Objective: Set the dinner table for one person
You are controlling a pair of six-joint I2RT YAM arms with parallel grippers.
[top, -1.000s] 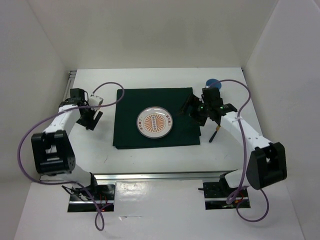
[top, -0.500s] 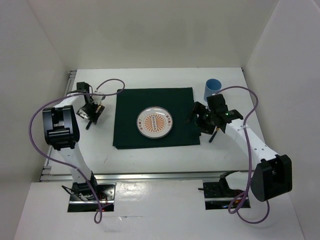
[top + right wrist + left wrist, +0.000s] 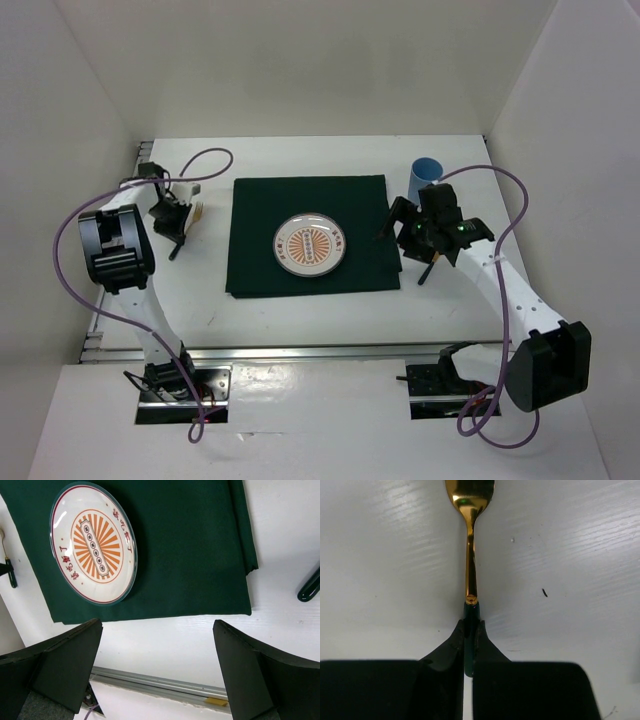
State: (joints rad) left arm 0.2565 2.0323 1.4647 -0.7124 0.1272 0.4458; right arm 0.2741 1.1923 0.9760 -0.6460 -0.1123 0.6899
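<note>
- Left hand (image 3: 469, 630) pinches the gold fork (image 3: 470, 565) by its dark handle, long axis running to 12 o'clock in the wrist view.
- Green placemat (image 3: 255, 265) and plate (image 3: 311, 243) sit at its 3 o'clock on the desk (image 3: 300, 320); right hand (image 3: 156, 630) hangs spread.

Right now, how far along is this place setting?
Done: plate on the green mat, blue cup off its far right corner. In hand: left pincer shut on a gold utensil, left of the mat. Probably left: the dark-handled utensil right of the mat; right pincer open near it.
</note>
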